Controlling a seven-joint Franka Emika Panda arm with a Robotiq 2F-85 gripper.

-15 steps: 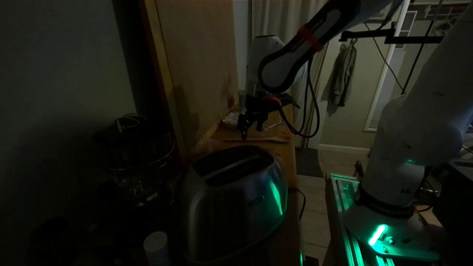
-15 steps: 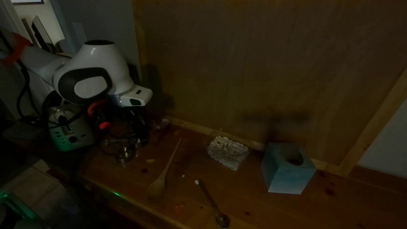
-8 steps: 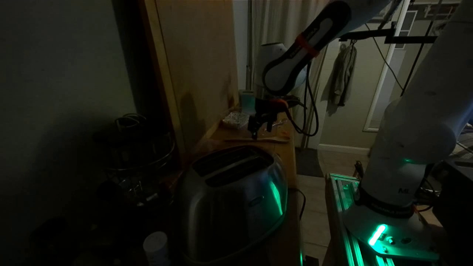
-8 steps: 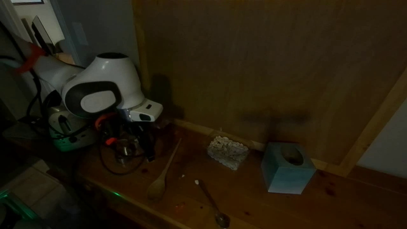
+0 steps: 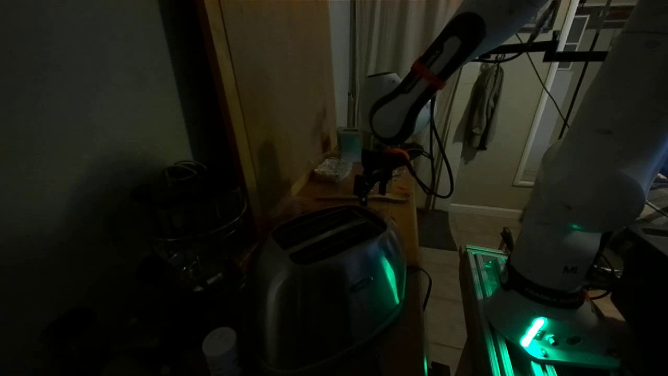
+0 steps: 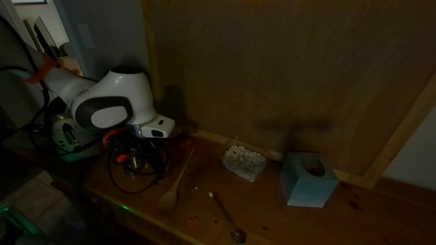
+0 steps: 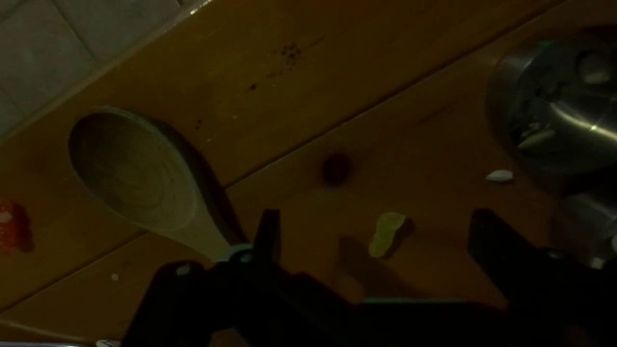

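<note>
Near the claw point(image 7: 375, 214) are one yellow scrap point(image 7: 385, 235), one wooden spoon point(image 7: 137, 171) and at least one metal cup point(image 7: 564, 115). Farther off: one smaller spoon point(image 6: 224, 212), one toaster point(image 5: 323, 297), one tissue box point(image 6: 306, 187), one clear container point(image 6: 244, 163).

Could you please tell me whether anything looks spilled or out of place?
Yes: a yellow scrap, a white bit beside the metal cup, and a red piece near the wooden spoon lie loose on the table, as if spilled.

Wooden spoon point(image 7: 132, 168): matt, raw-looking wood. Metal cup point(image 7: 506, 91): smooth, proper shiny. Tabletop point(image 7: 409, 29): wood planks, bit of gloss. Toaster point(image 5: 323, 297): smooth metal, kinda satin sheen. Tissue box point(image 6: 306, 190): matt, cardboard-ish. Hanging garment point(image 5: 485, 109): soft-looking cloth. Gripper point(image 7: 376, 221): matt, too dark to tell if plastic tbh.
</note>
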